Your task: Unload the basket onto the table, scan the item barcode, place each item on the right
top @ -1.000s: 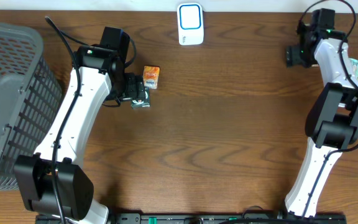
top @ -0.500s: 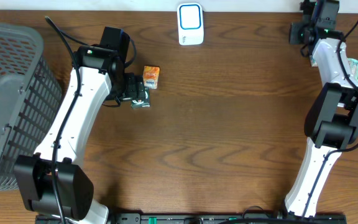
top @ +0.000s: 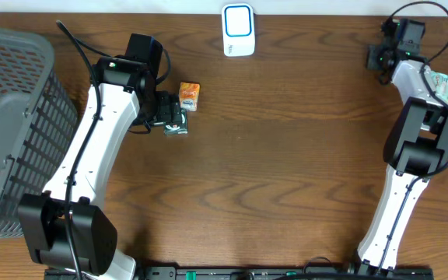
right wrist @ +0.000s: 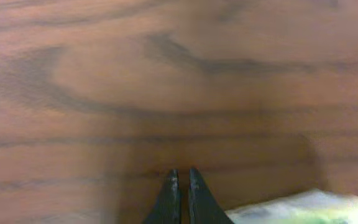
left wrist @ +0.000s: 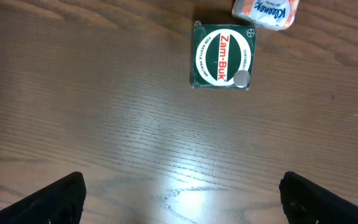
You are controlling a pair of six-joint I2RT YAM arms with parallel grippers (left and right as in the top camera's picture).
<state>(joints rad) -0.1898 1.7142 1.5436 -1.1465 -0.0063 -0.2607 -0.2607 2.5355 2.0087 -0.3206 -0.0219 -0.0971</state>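
The small green square Zam-Buk carton (left wrist: 222,55) lies flat on the wooden tabletop (left wrist: 135,124), just beside the orange-and-white tissue pack (left wrist: 267,12). It looks light, stiff and slightly crushable, so it is best pinched across opposite side edges. The left claw (left wrist: 182,199) hangs wide and empty near that pack, while the right claw (right wrist: 181,193), well apart from it, is closed on nothing.
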